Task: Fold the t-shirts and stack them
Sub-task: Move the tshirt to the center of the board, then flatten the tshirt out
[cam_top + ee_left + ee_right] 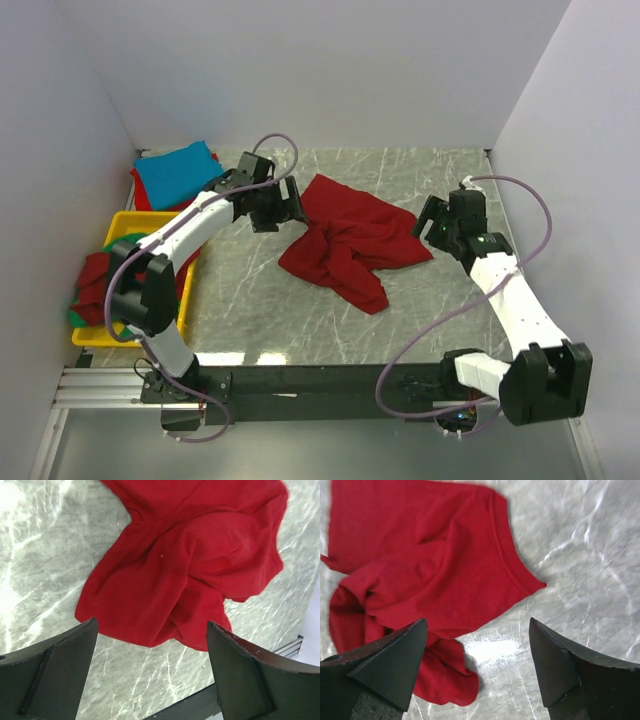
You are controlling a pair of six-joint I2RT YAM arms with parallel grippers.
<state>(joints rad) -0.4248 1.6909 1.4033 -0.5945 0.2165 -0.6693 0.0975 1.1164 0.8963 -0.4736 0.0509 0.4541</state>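
the red shirt [350, 240] lies crumpled near the middle of the marble-patterned tabletop [250, 310], spread wider at the far side and bunched into folds toward the near side, with one sleeve or corner trailing toward the arms. its ribbed hem or collar edge shows in the right wrist view, running down to a pointed corner.

the left hand [285, 205] sits at the shirt's far-left edge. in its wrist view the two dark fingers [60, 665] stand wide apart with nothing between them; the shirt's bunched edge and bare marble show in the gap. the tips are above the cloth, not touching it.

the right hand [432, 222] is at the shirt's right edge. its fingers [395, 660] are also spread wide and grip nothing; the left finger overlaps the shirt's folds in the view, the right finger is over bare marble.

a blue shirt [178, 175] lies folded flat at the far-left corner, with a strip of red cloth showing beneath it. just nearer is a yellow tray [125, 222] at the left edge, holding a second red shirt [95, 275] heaped over a green shirt [80, 318], both spilling over the tray's left rim.
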